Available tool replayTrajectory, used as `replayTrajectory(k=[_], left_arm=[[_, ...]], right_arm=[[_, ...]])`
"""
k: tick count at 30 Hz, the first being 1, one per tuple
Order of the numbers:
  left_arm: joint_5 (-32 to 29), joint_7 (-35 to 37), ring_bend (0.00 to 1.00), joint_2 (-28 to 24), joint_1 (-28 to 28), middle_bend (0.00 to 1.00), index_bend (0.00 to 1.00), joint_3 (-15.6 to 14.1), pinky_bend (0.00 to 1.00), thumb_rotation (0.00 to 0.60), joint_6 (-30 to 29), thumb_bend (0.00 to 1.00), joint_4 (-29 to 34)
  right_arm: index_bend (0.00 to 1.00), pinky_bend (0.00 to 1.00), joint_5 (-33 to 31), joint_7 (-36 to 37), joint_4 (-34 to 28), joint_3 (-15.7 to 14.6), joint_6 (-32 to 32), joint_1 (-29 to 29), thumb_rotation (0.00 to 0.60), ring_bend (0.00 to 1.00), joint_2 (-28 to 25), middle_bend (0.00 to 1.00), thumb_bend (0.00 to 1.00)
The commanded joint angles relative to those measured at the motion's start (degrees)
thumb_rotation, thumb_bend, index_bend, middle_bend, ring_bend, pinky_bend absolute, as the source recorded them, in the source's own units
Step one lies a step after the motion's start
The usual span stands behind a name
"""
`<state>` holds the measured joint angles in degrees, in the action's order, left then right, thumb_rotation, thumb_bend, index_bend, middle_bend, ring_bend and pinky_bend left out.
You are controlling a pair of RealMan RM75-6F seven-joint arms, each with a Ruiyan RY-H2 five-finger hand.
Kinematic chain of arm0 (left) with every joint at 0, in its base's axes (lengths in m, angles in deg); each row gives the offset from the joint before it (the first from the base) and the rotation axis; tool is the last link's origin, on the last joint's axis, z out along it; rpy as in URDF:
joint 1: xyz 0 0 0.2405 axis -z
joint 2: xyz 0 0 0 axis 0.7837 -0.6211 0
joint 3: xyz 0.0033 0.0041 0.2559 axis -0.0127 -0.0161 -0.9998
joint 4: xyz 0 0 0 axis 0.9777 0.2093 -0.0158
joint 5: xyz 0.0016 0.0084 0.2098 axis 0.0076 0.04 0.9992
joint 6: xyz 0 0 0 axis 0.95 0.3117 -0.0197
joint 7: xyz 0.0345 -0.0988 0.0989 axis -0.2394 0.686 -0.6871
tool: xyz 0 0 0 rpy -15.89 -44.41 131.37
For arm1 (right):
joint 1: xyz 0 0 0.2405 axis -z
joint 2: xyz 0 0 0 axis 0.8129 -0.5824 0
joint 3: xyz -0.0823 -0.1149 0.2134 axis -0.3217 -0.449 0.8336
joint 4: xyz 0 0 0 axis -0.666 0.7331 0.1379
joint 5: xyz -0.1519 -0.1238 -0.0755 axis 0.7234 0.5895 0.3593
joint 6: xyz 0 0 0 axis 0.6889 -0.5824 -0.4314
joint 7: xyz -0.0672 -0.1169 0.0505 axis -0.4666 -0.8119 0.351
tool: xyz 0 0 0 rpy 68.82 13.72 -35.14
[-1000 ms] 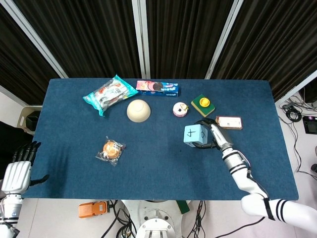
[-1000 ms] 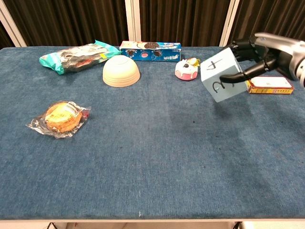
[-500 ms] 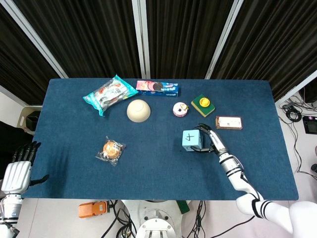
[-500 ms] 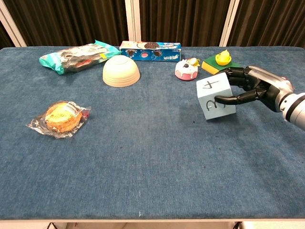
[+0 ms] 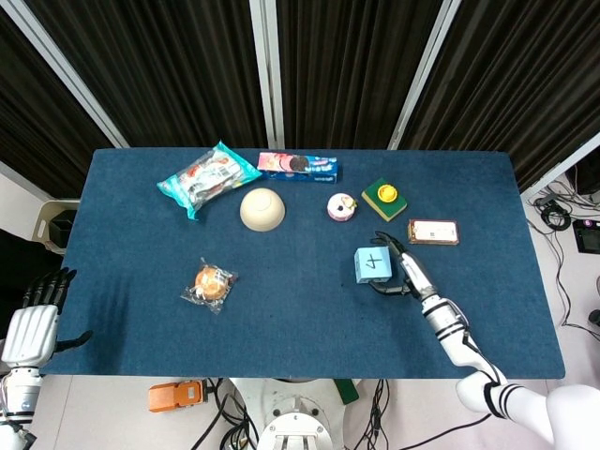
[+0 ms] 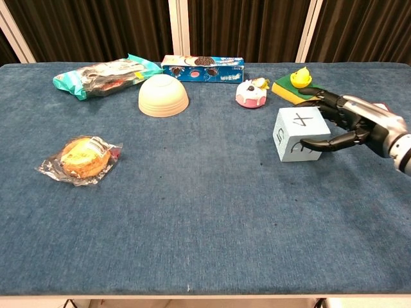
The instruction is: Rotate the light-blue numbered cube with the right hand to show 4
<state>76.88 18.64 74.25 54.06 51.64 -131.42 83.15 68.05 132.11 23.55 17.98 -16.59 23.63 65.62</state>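
The light-blue numbered cube (image 5: 373, 265) (image 6: 300, 133) sits flat on the blue table (image 5: 281, 319), right of centre. A handwritten 4 is on its top face and a 5 on its left face. My right hand (image 5: 408, 272) (image 6: 347, 122) is at the cube's right side, open around it, with the thumb on the near face and the fingers curled behind the far edge. My left hand (image 5: 36, 319) hangs off the table's left edge with fingers straight and apart, holding nothing.
Along the back lie a teal snack bag (image 5: 208, 176), an upturned cream bowl (image 5: 262, 208), a blue cookie box (image 5: 297, 166), a pink donut (image 5: 341, 206) and a green sponge with a yellow duck (image 5: 385, 198). A flat box (image 5: 433, 232) lies behind the right hand. A wrapped bun (image 5: 211, 283) lies at the left.
The right hand has lowered the cube from the air onto the table and turned it. The 4 now faces up, and the left face shows 5.
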Motion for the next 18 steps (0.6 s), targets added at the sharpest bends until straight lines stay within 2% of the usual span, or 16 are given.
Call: replayTrajectory(k=[1,7,14,18], left_arm=[[0.0,0.0,0.0,0.0,0.0,0.02,0.05,0.0,0.0,0.6,0.0,0.03,-0.1],[0.1,0.3,0.0,-0.1,0.0,0.02,0.05,0.0,0.0,0.6,0.0,0.03,-0.2],[0.5,0.0,0.0,-0.3,0.2,0.02,0.05,0.0,0.0,0.6,-0.3,0.03,0.4],[0.9,-0.5,0.0,-0.1,0.1,0.02,0.05,0.1,0.0,0.6,-1.0,0.03,0.9]], right_arm=[[0.0,0.0,0.2,-1.5,-2.6,-0.9,-0.5,1.1,0.599,0.0,-2.6,0.11,0.37],[0.0,0.0,-0.1,-9.2,-10.1,-1.5,-3.6,3.8,0.599,0.0,-10.3,0.07,0.38],[0.0,0.0,-4.5,-30.6,-26.2,-1.3,-7.6,8.8,0.6,0.0,-25.8,0.07,0.37],[0.0,0.0,-7.1,-43.4,-34.1,-1.4,-14.0,13.8,0.6,0.0,-33.3,0.07,0.38]])
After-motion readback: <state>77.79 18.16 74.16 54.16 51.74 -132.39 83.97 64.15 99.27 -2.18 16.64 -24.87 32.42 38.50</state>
